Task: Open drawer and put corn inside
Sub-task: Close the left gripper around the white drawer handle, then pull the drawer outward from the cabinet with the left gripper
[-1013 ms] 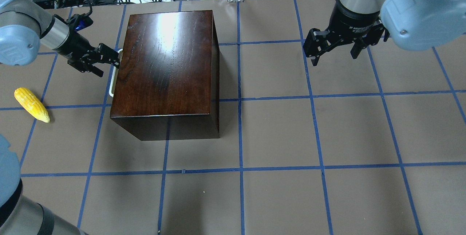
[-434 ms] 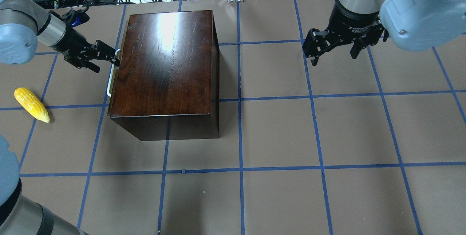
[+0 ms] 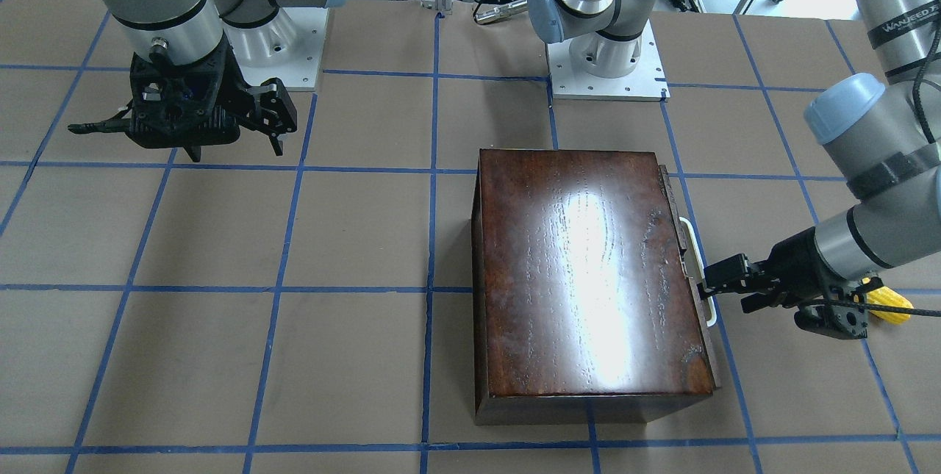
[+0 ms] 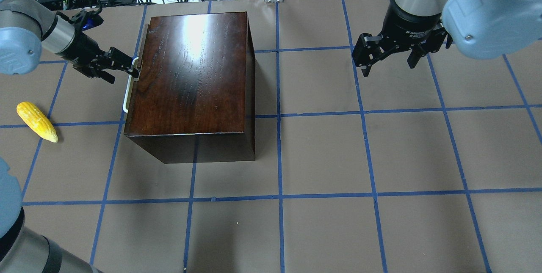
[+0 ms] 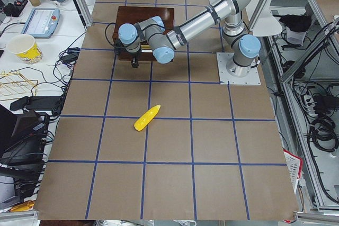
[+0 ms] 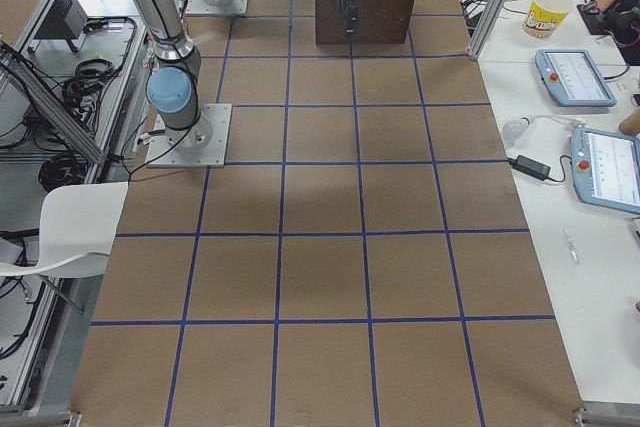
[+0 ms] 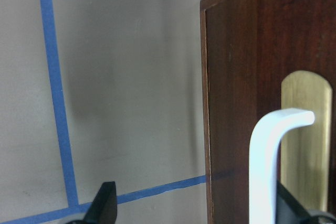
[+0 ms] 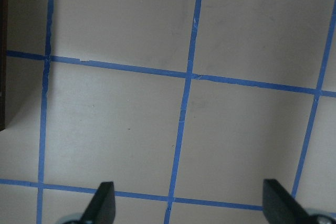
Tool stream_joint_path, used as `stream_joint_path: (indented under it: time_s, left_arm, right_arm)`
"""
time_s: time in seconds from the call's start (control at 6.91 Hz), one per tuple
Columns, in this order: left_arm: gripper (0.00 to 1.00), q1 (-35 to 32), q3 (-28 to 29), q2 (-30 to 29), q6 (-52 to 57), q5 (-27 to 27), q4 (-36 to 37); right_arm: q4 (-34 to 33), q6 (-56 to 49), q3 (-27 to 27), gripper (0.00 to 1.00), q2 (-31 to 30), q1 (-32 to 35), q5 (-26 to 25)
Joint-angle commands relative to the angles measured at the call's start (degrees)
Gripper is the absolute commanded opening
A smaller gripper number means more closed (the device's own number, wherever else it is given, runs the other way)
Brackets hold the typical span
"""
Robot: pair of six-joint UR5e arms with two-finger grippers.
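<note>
The drawer (image 3: 709,353) is sitting in the dark wooden box (image 3: 581,275), its front panel standing slightly proud of the box's side. In the front-facing view none of its inside is showing, so its contents cannot be told. The left claw (image 3: 724,294) is reaching at the panel, one fingertip lying against the white handle (image 3: 698,253). The corn (image 3: 889,306) is lying on the table (image 3: 353,239) behind this claw's wrist, partly hidden by it. The right claw (image 3: 176,139) is hanging spread wide, well apart from the box, gripping nothing.

From overhead, the left claw (image 4: 123,74) is standing open, its far fingertip touching the handle's (image 4: 126,95) far end and its near finger pointing over bare paper. The corn (image 4: 36,121) is lying outside the drawer (image 4: 128,125), back past the claw's wrist and well apart from the fingers.

In the left side view, the corn (image 5: 147,118) is lying alone on the paper, well apart from the left claw (image 5: 134,63).

In the right side view, the right claw (image 6: 347,12) is showing small against the box.

From the left wrist, the handle's bend (image 7: 262,171) is rising between the spread fingers, just beside one finger (image 7: 291,208), with a brass plate (image 7: 307,145) behind it.

From the right wrist, both fingers (image 8: 102,203) are hanging wide apart over taped paper.
</note>
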Motion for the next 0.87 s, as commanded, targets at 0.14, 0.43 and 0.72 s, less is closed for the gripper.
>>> stream_joint_path:
  time_s: [0.14, 0.43, 0.72]
  left_arm:
    - [1.0, 0.0, 0.2, -0.1, 2.2, 1.4, 1.1]
    - [1.0, 0.1, 0.4, -0.3, 3.4, 2.6, 2.0]
    - [1.0, 0.1, 2.4, -0.6, 3.5, 5.4, 1.6]
  right_arm:
    - [0.0, 0.0, 0.0, 1.0, 0.0, 0.0, 0.0]
    - [0.0, 0.0, 0.0, 1.0, 0.0, -0.1, 0.0]
    - [0.0, 0.0, 0.0, 1.0, 0.0, 0.0, 0.0]
